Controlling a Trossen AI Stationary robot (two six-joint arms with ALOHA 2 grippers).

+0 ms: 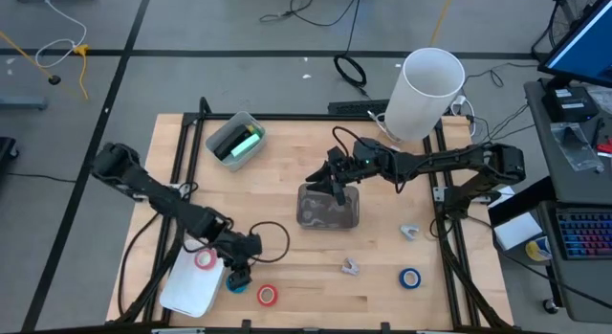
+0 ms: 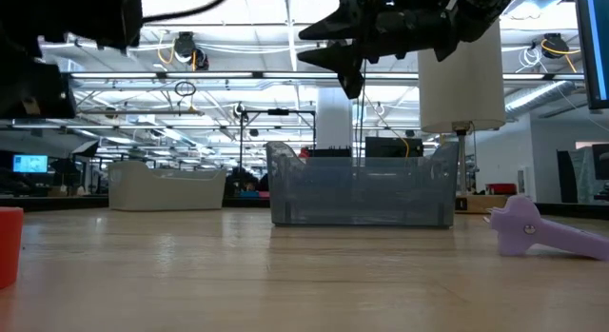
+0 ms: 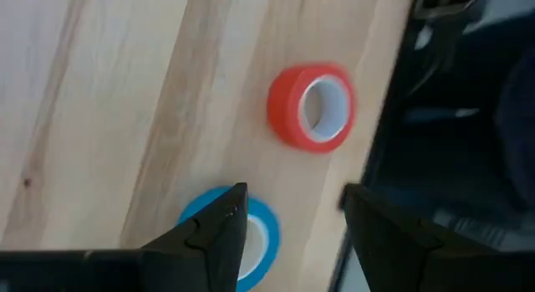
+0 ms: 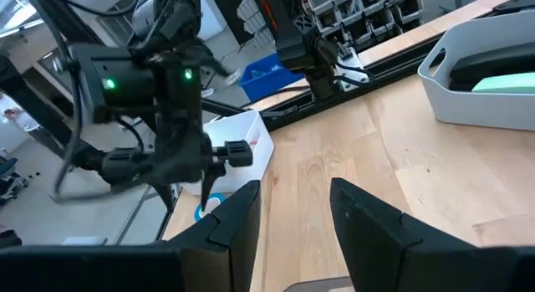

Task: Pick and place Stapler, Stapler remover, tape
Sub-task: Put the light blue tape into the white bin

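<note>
High view first: we see a wooden table (image 1: 287, 171) with a clear bin (image 1: 327, 208) at its middle, a grey tray (image 1: 235, 140) toward the far left that holds the mint-green stapler (image 1: 247, 143), and a white tray (image 1: 191, 281) at the near left corner with a red tape roll (image 1: 205, 259) lying in it. A tall white cylinder (image 1: 426, 93) stands at the far right edge. Two small pale lilac pieces, one (image 1: 350, 267) near the front and another (image 1: 409, 232) to the right, lie on the wood, and a blue tape roll (image 1: 410, 278) sits near the front right.

We find the left gripper (image 1: 238, 273) low at the near left, just beside the white tray, its fingers apart and nothing between them. In the left wrist view a blue tape roll (image 3: 251, 233) lies directly under one fingertip (image 3: 226, 217), partly hidden by it, while a red tape roll (image 3: 311, 106) lies near, ahead of the fingers, close to the table's edge.

We see the right gripper (image 1: 337, 186) hanging above the clear bin's far rim, fingers apart and empty. The stapler is well apart from it, off in the grey tray.
</note>
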